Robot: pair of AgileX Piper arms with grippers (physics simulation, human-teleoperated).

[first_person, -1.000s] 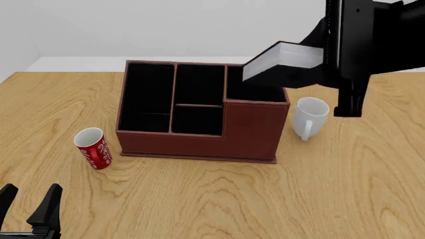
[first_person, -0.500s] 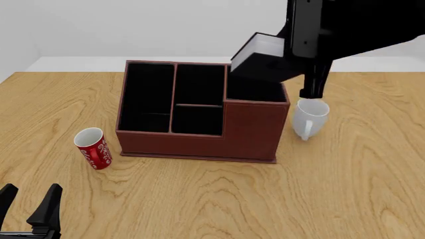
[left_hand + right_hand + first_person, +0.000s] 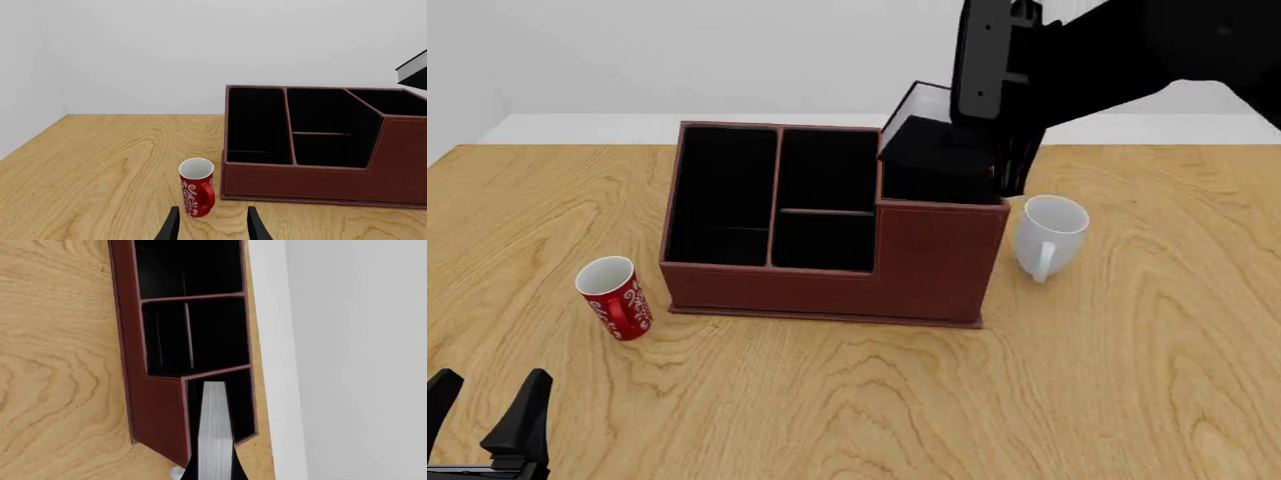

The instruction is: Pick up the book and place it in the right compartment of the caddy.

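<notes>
The book (image 3: 924, 135), black with white page edges, hangs tilted over the right compartment (image 3: 941, 186) of the reddish-brown caddy (image 3: 827, 272), its lower end at about the rim. My right gripper (image 3: 968, 135) is shut on the book, though the arm hides the fingertips in the front view. In the right wrist view the page edges of the book (image 3: 215, 435) point down into the right compartment (image 3: 243, 400), between the fingers of the right gripper (image 3: 213, 474). My left gripper (image 3: 487, 412) rests open and empty at the table's near left corner, also seen as the left gripper (image 3: 212, 229).
A red patterned mug (image 3: 614, 298) stands to the left of the caddy, close in front of the left gripper as the red mug (image 3: 197, 187). A white mug (image 3: 1050, 232) stands just right of the caddy, below the right arm.
The right arm has carried the book leftward and down, from beside the caddy's right end to directly over the right compartment. The left gripper has not moved.
</notes>
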